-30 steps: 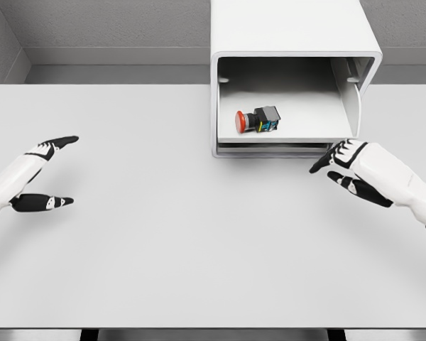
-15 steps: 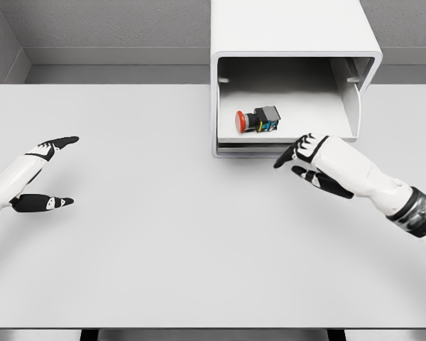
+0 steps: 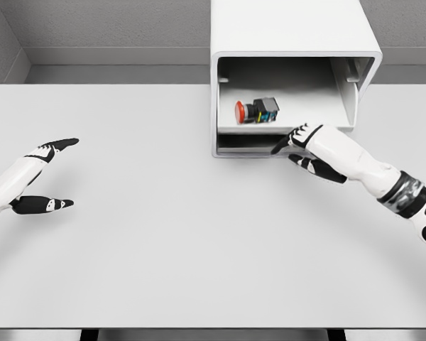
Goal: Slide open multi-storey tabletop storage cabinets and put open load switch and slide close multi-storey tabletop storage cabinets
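White surface (image 3: 163, 234) stretches out with the storage cabinet (image 3: 291, 42) at its far edge, its drawer (image 3: 284, 121) holding the load switch (image 3: 256, 111). Right hand (image 3: 302, 145) presses spread fingers against the drawer front; left hand (image 3: 42, 177) hovers open, well apart.

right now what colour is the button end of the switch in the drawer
Red, on the left end of the switch; its body is black. Clearest in the head view.

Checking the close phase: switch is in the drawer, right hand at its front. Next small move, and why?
Probably keep pushing the drawer straight back into the cabinet with the right hand. Its fingers sit against the drawer's front edge, the switch lies inside, and the tray still shows partly out. The left hand hovers open above the table, away from it.
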